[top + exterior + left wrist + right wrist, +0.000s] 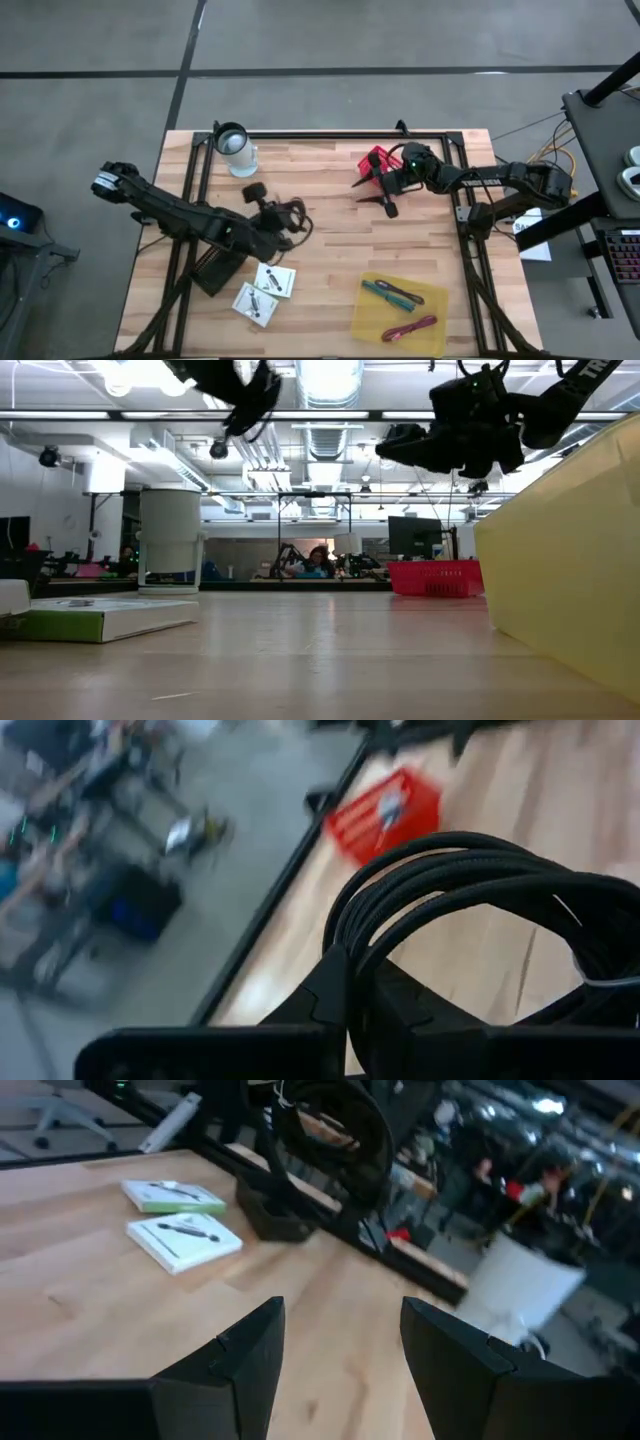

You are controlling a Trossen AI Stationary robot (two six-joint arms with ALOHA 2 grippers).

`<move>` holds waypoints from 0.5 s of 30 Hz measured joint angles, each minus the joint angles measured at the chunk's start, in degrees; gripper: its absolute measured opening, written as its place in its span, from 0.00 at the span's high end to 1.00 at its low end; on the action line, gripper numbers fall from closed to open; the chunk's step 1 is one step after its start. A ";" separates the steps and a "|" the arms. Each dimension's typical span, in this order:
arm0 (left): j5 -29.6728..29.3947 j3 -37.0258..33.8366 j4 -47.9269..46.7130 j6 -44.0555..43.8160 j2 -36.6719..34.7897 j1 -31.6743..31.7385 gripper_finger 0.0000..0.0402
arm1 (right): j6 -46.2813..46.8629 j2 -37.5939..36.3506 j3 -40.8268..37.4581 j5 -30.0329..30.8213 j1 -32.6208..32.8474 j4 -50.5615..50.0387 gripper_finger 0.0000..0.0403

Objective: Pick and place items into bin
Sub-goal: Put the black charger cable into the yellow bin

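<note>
Toward nine o'clock on the light wooden table (pixel 330 215), the left arm reaches in from the edge, and its left tool (pixel 272 222) is clamped on a coil of black cable (pixel 288 220), lifted off the surface. Seen from the left wrist, the coil (pixel 470 910) loops out past the dark fingers (pixel 330 990). Just toward seven o'clock of that tool lie two thin white square boxes (pixel 265 292) flat on the table, side by side and slightly skewed, with a dark flat object (pixel 218 270) beside them. A white cup with a black rim (pixel 234 147) stands near eleven o'clock.

Near the middle, toward one o'clock, sits a small red basket (pixel 375 165). The right tool (pixel 385 192) hangs just beside it above the table, fingers (pixel 250 1350) spread apart and holding nothing.

Toward five o'clock a yellow rectangular bin (pixel 400 310) rests on the table. Inside it a teal pen-like stick (pixel 385 291) lies with its long axis running from ten to four o'clock, a maroon stick (pixel 408 297) alongside it on much the same line, and a dark red stick (pixel 410 328) lies from eight to two o'clock.
</note>
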 joint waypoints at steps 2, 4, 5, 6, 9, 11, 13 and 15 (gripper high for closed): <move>3.33 -0.54 7.26 7.59 0.40 0.53 1.00 | -1.76 0.00 0.00 -0.03 1.67 0.68 0.54; 7.93 -1.26 13.87 13.61 0.84 1.21 1.00 | -3.29 0.00 0.00 -0.04 3.72 1.78 0.54; 10.07 -1.67 16.75 15.83 1.05 1.64 1.00 | -4.06 0.00 0.00 -0.06 4.82 2.47 0.54; 11.98 -2.07 19.30 17.69 1.26 2.00 1.00 | -5.06 0.00 0.00 -0.12 6.00 3.18 0.54; 14.20 -2.80 23.50 20.77 2.06 3.08 1.00 | -7.77 0.00 0.00 -0.13 9.24 6.02 0.54; 14.21 -2.87 23.88 21.09 2.58 3.75 1.00 | -9.06 0.00 0.00 -0.06 10.97 7.79 0.54; 14.38 -2.87 23.96 21.05 3.13 4.40 1.00 | -9.83 0.00 0.18 -0.06 12.14 8.71 0.54; 14.71 -2.82 24.05 21.06 4.00 5.00 1.00 | -10.96 0.00 0.81 0.05 12.99 8.80 0.54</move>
